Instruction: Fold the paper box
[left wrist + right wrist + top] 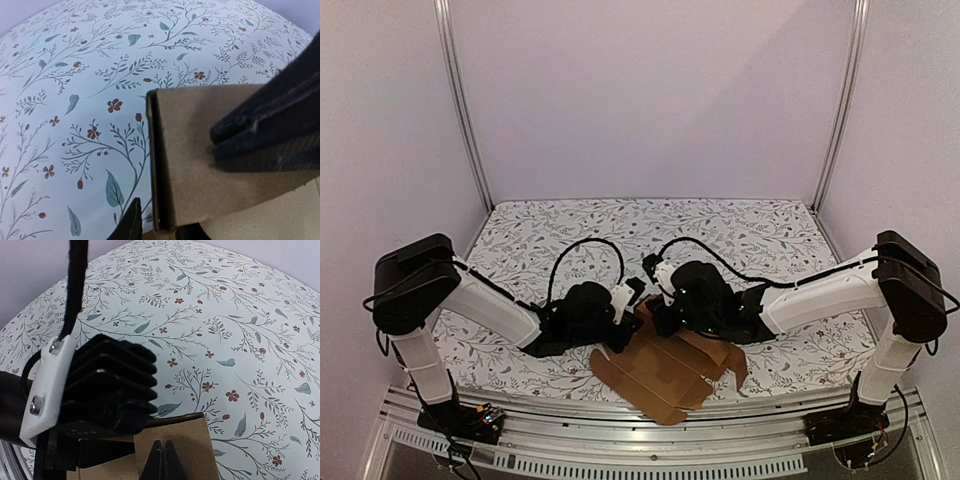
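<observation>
**Two arms meet over a half-raised carton sheet**

A floral-print counter [540, 230] sits inside pale lilac walls [650, 90] and aluminium frame posts [460, 100]. The left arm [490, 305] and the right arm [820, 295] both bend inward and low, with their wrists almost touching at the middle of the near edge. Black cables [590, 245] loop up behind each wrist.

The paper box [665, 375] lies there as a flat brown die-cut sheet. It is skewed to the counter, with one corner pointing at the near rail. The wrists hide its far end, so its long axis cannot be fixed. One flap [200, 165] stands raised between the wrists.

The left jaws stand slightly apart, straddling that flap's folded edge, with the visible fingertip [132, 220] just clear of it. The right jaws are together, tips pressed against the flap's face. The left wrist's black finned block [112, 385] fills much of the right wrist view.
</observation>
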Robot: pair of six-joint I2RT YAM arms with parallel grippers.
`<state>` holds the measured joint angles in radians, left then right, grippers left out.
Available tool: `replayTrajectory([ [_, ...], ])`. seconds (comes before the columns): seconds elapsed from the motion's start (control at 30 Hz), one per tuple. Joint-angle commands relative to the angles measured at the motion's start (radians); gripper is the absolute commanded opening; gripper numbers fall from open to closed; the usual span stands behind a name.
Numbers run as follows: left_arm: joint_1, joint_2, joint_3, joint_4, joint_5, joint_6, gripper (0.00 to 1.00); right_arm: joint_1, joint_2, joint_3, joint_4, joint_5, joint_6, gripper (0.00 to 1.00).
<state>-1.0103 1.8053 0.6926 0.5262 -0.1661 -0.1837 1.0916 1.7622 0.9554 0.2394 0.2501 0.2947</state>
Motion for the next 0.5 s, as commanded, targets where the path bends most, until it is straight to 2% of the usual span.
replayTrajectory([
  [0.0, -0.016, 0.039, -0.014, 0.078, -0.031, -0.017, 0.23, -0.006, 0.01, -0.017, 0.0, -0.022, 0.018, 0.0],
  [0.47, -0.016, 0.077, -0.007, 0.193, -0.038, -0.029, 0.25, -0.005, 0.006, -0.016, 0.0, -0.046, 0.027, 0.0],
])
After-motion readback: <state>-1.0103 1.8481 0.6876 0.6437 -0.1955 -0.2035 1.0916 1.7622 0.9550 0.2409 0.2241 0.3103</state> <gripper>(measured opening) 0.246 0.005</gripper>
